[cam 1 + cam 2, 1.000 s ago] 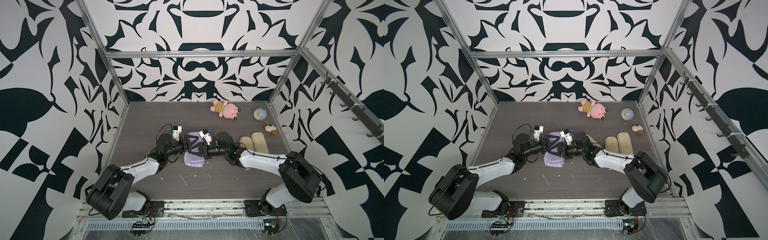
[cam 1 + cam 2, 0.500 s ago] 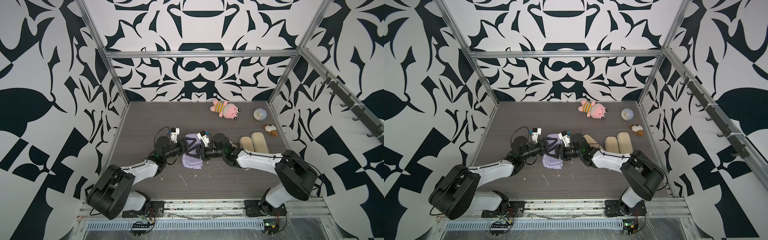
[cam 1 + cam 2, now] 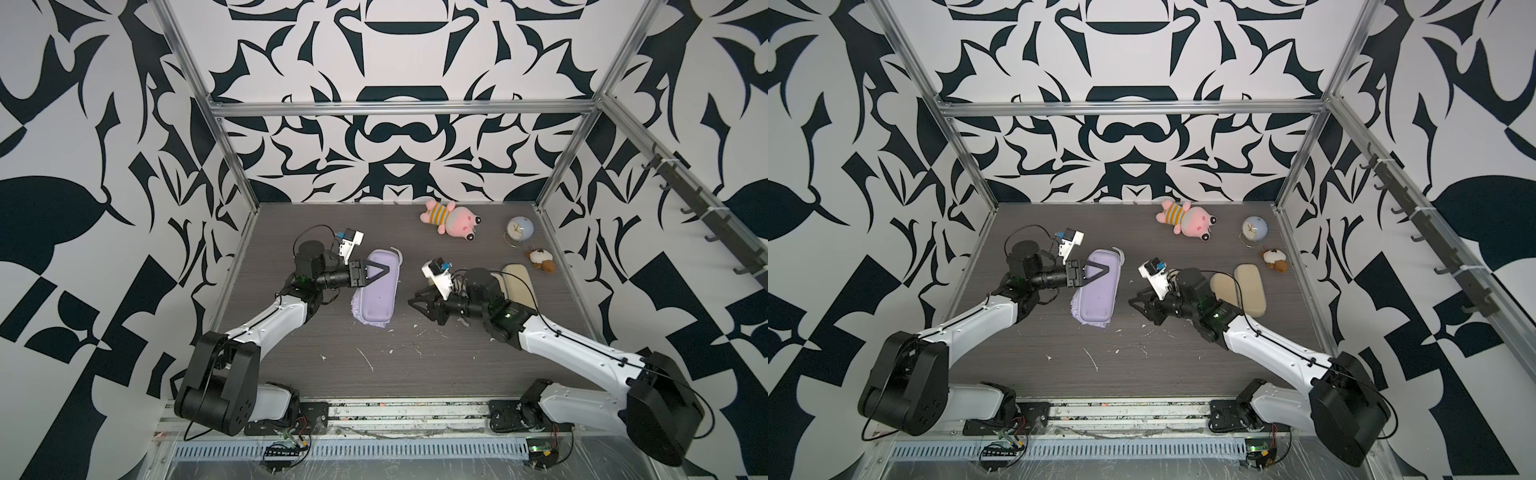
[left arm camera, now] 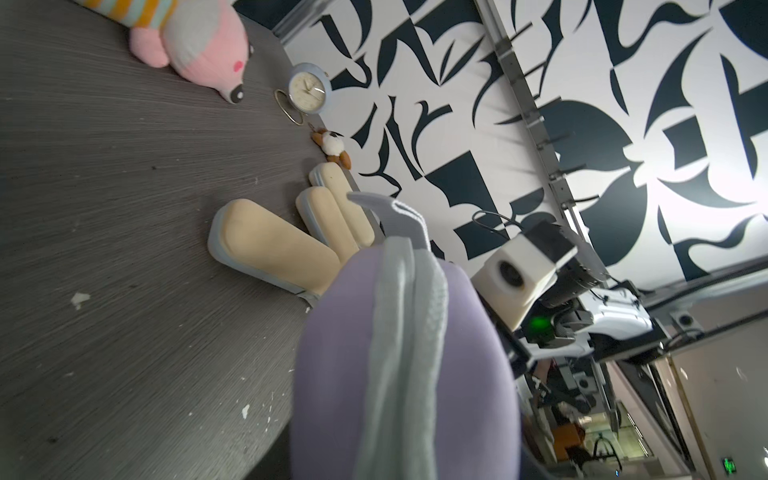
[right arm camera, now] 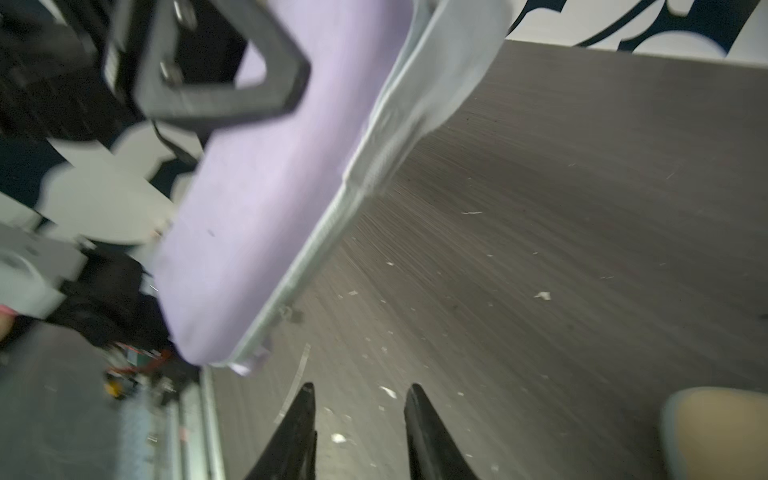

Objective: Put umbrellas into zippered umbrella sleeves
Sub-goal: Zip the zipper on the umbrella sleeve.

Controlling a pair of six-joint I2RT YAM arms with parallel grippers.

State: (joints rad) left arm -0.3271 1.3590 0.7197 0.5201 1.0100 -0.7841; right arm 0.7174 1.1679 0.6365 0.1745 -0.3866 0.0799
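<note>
The lavender zippered umbrella sleeve [image 3: 376, 293] [image 3: 1096, 295] sits left of centre, unzipped, grey zip edge facing the left wrist camera [image 4: 399, 332]. My left gripper [image 3: 384, 272] [image 3: 1104, 270] is shut on its far end; one black finger lies across its top face and the other is hidden beneath. Bunched lavender fabric [image 3: 354, 305] shows along its left edge; the umbrellas are otherwise hidden. My right gripper [image 3: 417, 309] [image 3: 1140, 309] [image 5: 359, 388] is open and empty, just right of the sleeve. Three beige sleeves [image 4: 270, 245] [image 4: 328, 216] [image 3: 1250, 289] lie closed at the right.
A pink plush toy [image 3: 451, 218], a small round clock [image 3: 519, 228] and a brown-and-white plush charm [image 3: 540, 259] lie at the back right. White scraps [image 3: 368, 359] are scattered over the dark table's front. Patterned walls with metal posts enclose the table.
My right gripper has drawn back to the right, away from the lavender sleeve, and its jaws have narrowed. The left gripper stays on the sleeve, which has shifted slightly left and back.
</note>
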